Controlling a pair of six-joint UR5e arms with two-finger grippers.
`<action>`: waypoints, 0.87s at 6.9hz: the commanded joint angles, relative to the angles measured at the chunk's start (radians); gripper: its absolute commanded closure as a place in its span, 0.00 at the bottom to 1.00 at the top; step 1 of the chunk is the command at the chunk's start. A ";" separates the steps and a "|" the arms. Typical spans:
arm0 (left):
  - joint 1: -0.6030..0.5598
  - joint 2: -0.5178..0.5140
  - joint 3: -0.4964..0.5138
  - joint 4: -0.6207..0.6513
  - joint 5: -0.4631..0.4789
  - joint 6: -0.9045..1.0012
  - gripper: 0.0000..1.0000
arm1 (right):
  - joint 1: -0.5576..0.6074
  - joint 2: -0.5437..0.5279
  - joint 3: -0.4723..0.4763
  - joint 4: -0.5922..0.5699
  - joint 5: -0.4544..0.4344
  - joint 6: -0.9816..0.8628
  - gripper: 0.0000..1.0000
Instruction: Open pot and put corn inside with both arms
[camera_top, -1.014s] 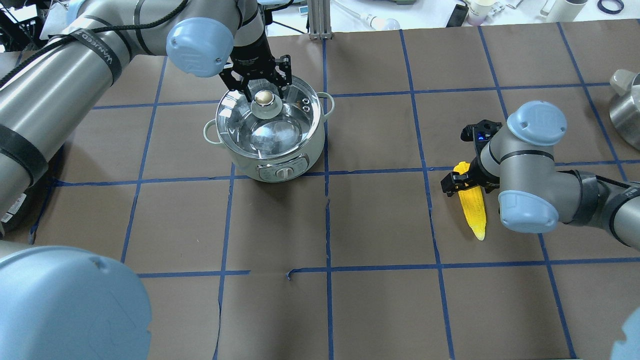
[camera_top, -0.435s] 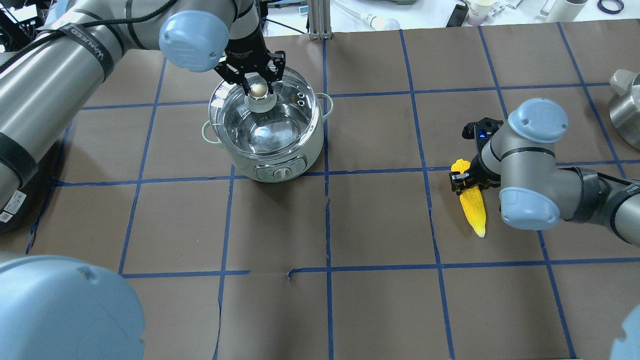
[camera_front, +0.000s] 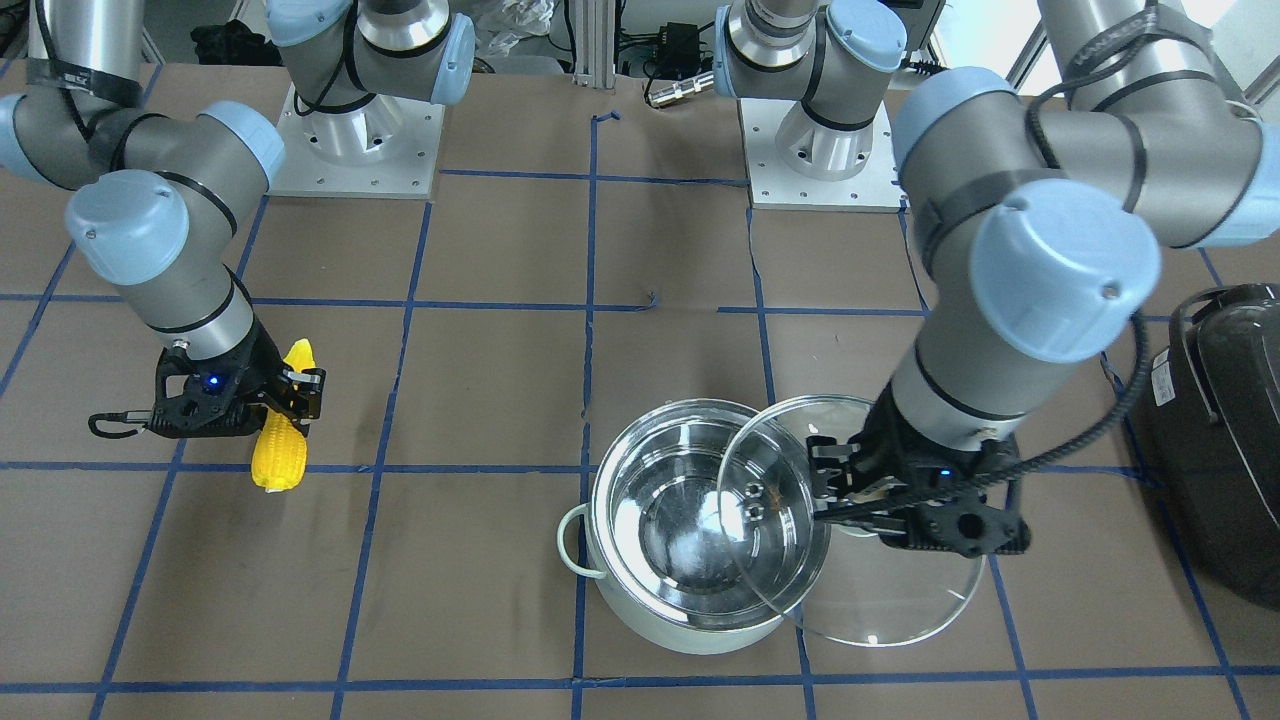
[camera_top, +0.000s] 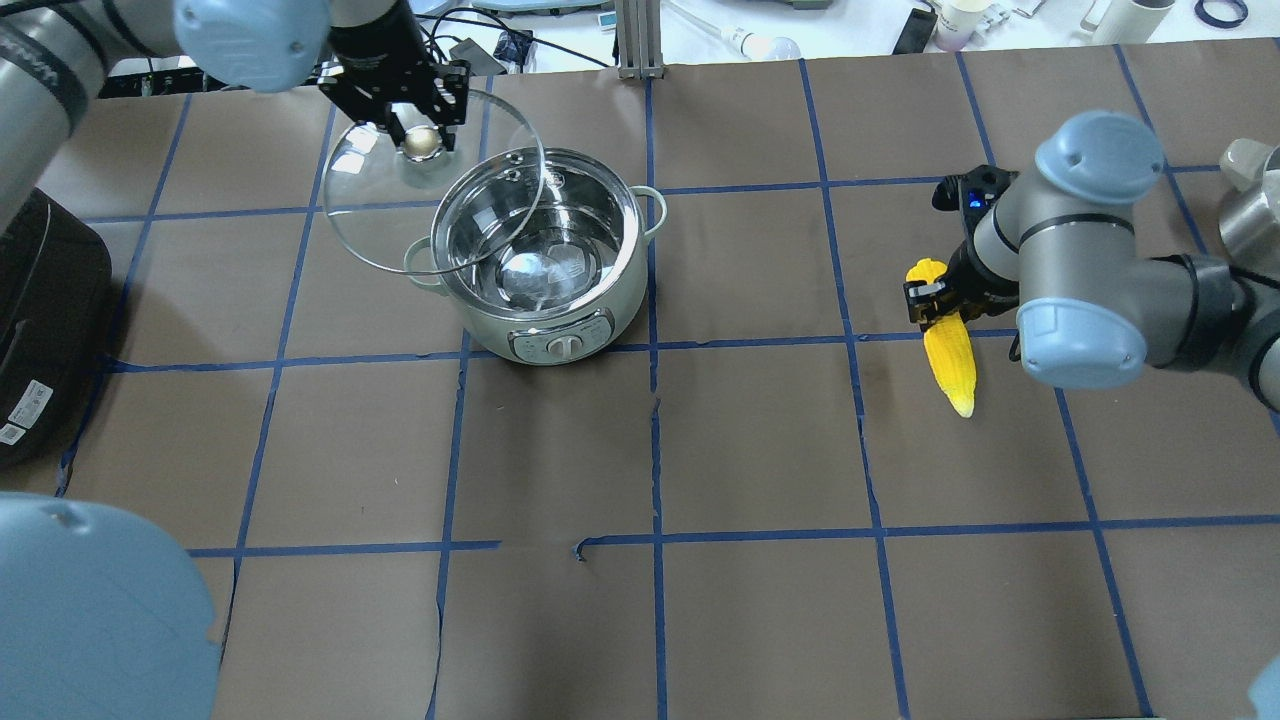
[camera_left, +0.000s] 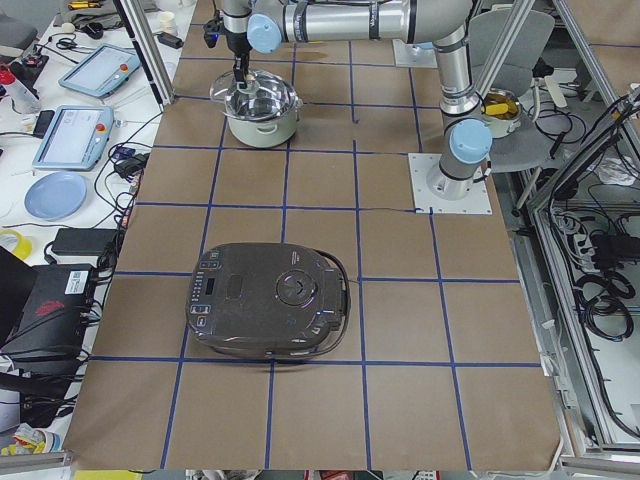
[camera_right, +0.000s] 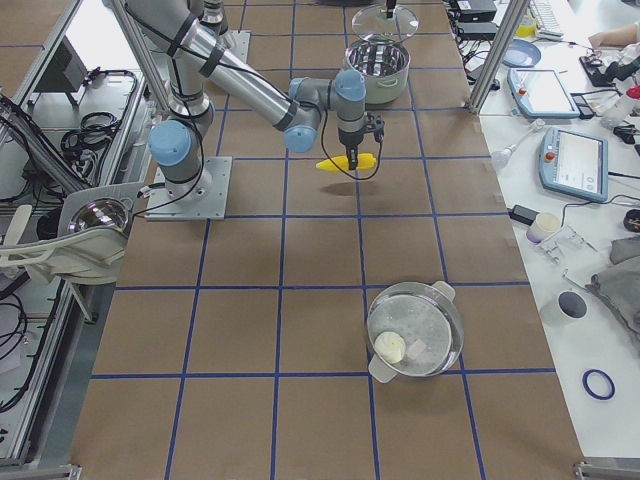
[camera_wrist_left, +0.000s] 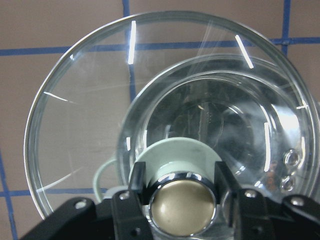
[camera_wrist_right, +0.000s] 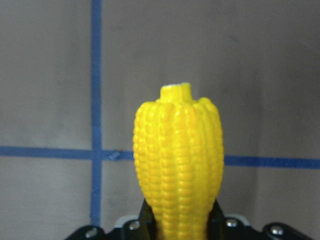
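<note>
The pot (camera_top: 625, 300) stands open on the brown table, its shiny inside bare; it also shows in the front view (camera_front: 680, 630). My left gripper (camera_top: 420, 132) is shut on the beige knob (camera_wrist_left: 182, 202) of the glass lid (camera_top: 385, 215). It holds the lid in the air, shifted off the pot toward the far left, with one edge still over the rim (camera_front: 880, 600). My right gripper (camera_top: 935, 300) is shut on the thick end of the yellow corn (camera_top: 952, 365) and holds it above the table, well to the right of the pot (camera_front: 278, 450).
A large black rounded appliance (camera_top: 45, 320) sits at the table's left edge. Another steel pot (camera_top: 1250, 225) stands at the far right edge. Blue tape lines grid the brown table. The arm bases (camera_front: 355, 150) stand at the robot's side.
My left gripper has lifted the lid off the pot and carried it up and to the left. My right gripper closed on the corn and raised it, shifting it slightly away.
</note>
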 joint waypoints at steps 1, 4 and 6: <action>0.154 0.045 -0.105 -0.005 0.018 0.274 1.00 | 0.184 0.038 -0.312 0.234 0.018 0.251 0.81; 0.321 0.048 -0.408 0.371 0.005 0.507 1.00 | 0.526 0.283 -0.774 0.409 -0.013 0.648 0.81; 0.342 0.043 -0.570 0.521 0.005 0.512 1.00 | 0.617 0.432 -0.930 0.396 -0.013 0.647 0.79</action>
